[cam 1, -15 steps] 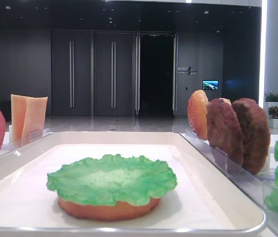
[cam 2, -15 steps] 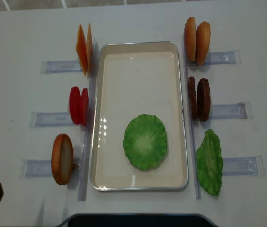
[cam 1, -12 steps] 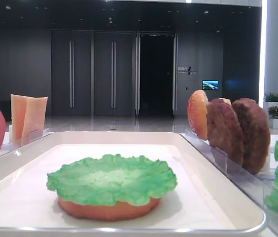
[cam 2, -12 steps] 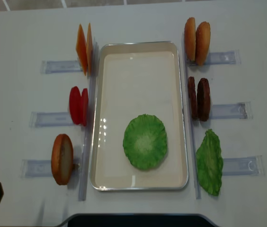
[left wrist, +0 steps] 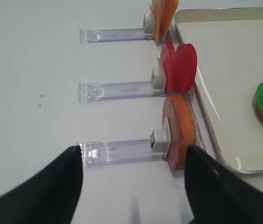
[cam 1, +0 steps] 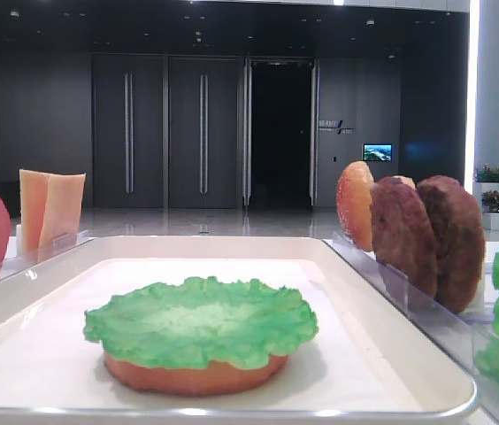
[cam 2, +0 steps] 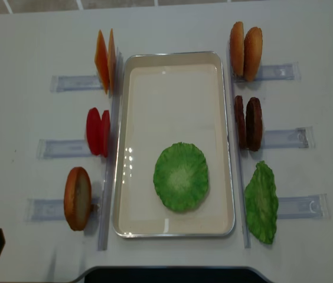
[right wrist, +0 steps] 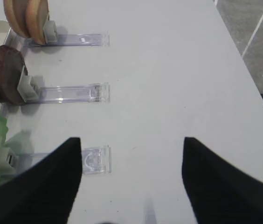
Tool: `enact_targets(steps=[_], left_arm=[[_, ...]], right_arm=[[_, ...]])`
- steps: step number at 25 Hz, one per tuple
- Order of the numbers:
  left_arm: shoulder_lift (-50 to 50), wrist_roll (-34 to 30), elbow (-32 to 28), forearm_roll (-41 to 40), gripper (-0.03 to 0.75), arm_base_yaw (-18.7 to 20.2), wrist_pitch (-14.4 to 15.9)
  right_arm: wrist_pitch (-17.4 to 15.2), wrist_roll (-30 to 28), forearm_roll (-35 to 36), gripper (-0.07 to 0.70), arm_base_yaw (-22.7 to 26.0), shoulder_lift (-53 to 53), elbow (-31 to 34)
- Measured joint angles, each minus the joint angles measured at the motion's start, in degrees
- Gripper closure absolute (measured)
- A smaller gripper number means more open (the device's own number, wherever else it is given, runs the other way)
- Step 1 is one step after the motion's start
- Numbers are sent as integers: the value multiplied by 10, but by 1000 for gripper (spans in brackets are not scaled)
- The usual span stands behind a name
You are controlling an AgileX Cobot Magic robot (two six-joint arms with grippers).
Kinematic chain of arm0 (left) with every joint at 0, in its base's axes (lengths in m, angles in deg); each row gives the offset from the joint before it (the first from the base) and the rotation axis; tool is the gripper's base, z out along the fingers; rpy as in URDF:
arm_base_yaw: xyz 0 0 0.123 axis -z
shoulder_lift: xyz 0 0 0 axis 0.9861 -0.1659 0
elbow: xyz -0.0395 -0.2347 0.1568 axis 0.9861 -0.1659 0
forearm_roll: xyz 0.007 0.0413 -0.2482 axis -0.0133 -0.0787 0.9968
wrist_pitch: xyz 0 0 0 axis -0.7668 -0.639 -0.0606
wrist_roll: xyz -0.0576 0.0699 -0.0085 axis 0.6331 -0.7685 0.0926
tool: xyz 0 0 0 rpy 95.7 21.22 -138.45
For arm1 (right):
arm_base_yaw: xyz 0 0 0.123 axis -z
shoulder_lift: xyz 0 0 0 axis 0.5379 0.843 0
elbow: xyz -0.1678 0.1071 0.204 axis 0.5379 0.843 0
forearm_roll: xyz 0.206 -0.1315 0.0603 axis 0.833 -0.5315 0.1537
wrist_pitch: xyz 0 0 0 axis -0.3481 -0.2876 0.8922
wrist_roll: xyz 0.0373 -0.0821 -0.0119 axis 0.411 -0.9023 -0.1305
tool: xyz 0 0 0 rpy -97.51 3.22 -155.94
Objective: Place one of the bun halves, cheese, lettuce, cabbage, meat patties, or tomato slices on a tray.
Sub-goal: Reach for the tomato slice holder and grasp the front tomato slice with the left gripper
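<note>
**Lettuce on bun, both grippers wide and idle**

On the tray [cam 2: 125,118], a lettuce [cam 2: 180,176] leaf covers a bun half [cam 1: 192,376] near its front end. Tomato slices [cam 2: 98,131] stand racked just left; meat patties [cam 2: 248,123] right. The left gripper [left wrist: 134,182] and right gripper [right wrist: 131,175] hover spread wide, holding nothing.

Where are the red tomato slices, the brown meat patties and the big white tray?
tomato slices [cam 2: 98,131]: overhead view, top edge of the pair.
meat patties [cam 2: 248,124]: overhead view, top edge of the pair.
tray [cam 2: 172,106]: overhead view, bare floor.
</note>
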Motion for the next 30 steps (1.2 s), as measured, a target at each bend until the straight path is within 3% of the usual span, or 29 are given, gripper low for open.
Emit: enact_targets(steps=[21,30], left_arm=[[-283,19,20,3,198,0,0],[-407,21,106,5,198,0,1]], right_arm=[[0,0,0,161,0,0,0],[0,0,0,161,0,0,0]])
